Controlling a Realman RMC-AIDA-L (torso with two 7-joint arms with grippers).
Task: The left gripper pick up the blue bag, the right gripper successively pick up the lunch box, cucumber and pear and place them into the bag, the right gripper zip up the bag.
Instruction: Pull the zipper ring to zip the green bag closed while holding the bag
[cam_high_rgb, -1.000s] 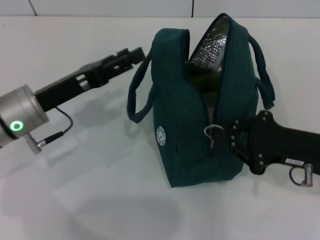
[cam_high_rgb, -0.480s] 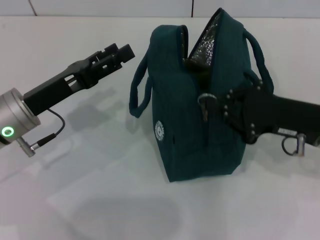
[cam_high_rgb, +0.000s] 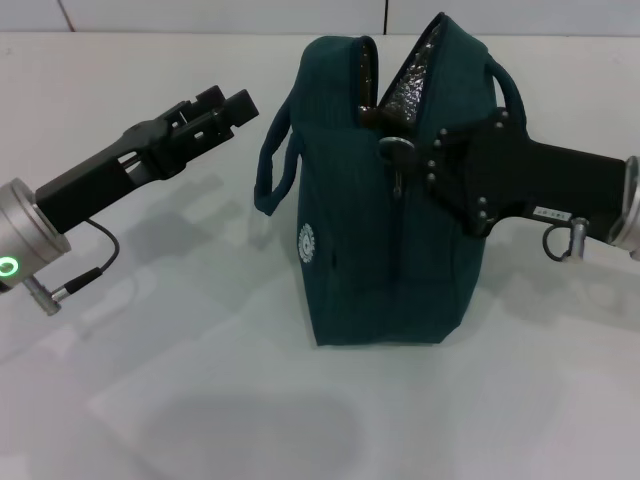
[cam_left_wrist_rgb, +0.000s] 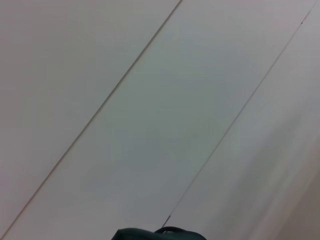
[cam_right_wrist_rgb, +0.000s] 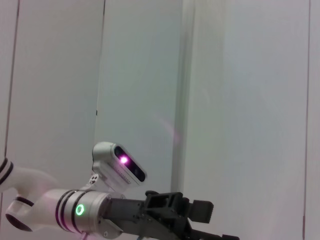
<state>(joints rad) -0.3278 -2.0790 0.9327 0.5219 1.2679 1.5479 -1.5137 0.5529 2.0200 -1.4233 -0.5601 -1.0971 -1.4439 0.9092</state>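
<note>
The blue bag (cam_high_rgb: 350, 250) stands upright mid-table, with a narrow gap at its top showing silver lining (cam_high_rgb: 413, 85). My right gripper (cam_high_rgb: 405, 158) reaches in from the right, shut on the metal zipper pull (cam_high_rgb: 396, 149) high on the bag's near end. My left gripper (cam_high_rgb: 228, 103) hovers open to the left of the bag, apart from its near handle (cam_high_rgb: 270, 170). It also shows in the right wrist view, left gripper (cam_right_wrist_rgb: 200, 212). A sliver of the bag (cam_left_wrist_rgb: 160, 234) shows in the left wrist view. Lunch box, cucumber and pear are hidden.
The bag rests on a white table (cam_high_rgb: 200, 400), with a white wall seam (cam_high_rgb: 385, 15) behind. My left wrist camera unit (cam_right_wrist_rgb: 120, 165) shows in the right wrist view above the left arm's green ring (cam_right_wrist_rgb: 79, 209).
The right gripper has drawn the zipper pull from low on the bag's end up to near its top, narrowing the opening. The left gripper has backed away leftward from the handle.
</note>
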